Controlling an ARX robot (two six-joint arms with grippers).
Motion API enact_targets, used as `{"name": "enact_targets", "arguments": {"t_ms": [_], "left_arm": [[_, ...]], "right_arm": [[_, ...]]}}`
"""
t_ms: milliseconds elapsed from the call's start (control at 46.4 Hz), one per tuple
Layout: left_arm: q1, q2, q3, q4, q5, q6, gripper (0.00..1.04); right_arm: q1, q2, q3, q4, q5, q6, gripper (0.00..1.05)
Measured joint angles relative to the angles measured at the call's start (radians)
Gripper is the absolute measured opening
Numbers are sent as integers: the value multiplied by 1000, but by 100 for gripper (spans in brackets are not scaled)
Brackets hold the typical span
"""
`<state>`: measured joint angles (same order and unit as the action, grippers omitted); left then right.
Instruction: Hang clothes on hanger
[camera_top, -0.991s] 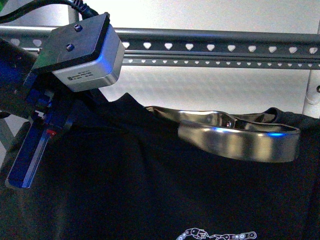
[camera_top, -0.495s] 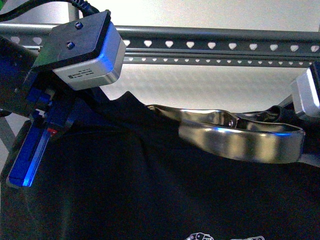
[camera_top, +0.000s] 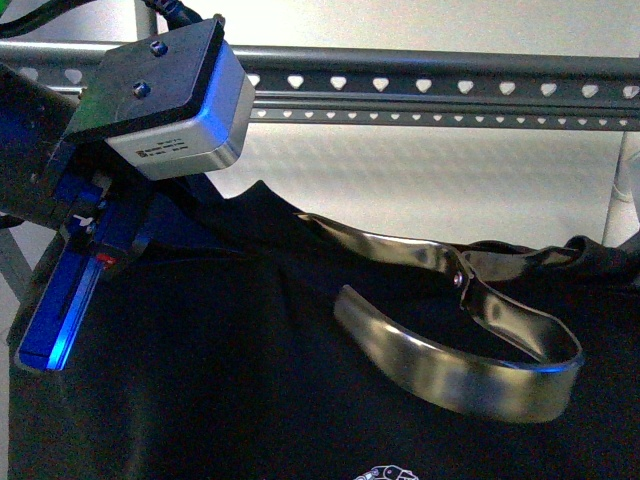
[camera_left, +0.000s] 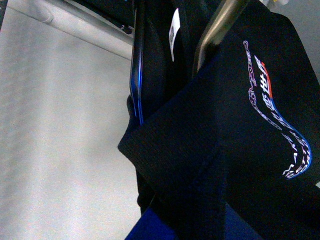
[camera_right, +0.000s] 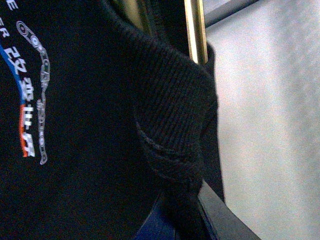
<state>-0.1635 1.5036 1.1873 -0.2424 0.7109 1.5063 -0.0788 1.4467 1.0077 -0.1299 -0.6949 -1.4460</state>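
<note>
Far left, the blue-lit left tool (camera_top: 52, 335) is clamped on the shoulder of a soft black T-shirt (camera_top: 250, 380), which hangs just below a grey metal clothes rack (camera_top: 420, 85) with flat rails punched with heart-shaped holes. A shiny, curved metal coat hanger (camera_top: 450, 375) pokes from the neck. The right tool (camera_right: 192, 220) pinches the shirt's ribbed knit edge.

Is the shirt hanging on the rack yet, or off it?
Off it. The black shirt sits below the grey rail, wall showing between them; the coat hanger sits at the collar, not hooked over the rail.
</note>
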Motion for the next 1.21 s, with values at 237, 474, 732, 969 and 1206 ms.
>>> {"name": "enact_targets", "arguments": {"t_ms": [237,474,732,969,1206], "left_arm": [[-1,-2,2,1,8,4,29],[1,-2,5,1,8,3,64],[1,-3,5,2,11,3,99],[0,-24,-122,543,-369,-710,98],[42,-138,-137,574,-566,-1690,98]], "right_arm": [[-19,-8,-60,42,-22,67,3],[-85,36,-87,74,-54,241,3],[-286,86,-127,55,-191,336,3],[-353,46,-192,571,-252,822,3],[-253,16,28,317,12,1443,3]]}}
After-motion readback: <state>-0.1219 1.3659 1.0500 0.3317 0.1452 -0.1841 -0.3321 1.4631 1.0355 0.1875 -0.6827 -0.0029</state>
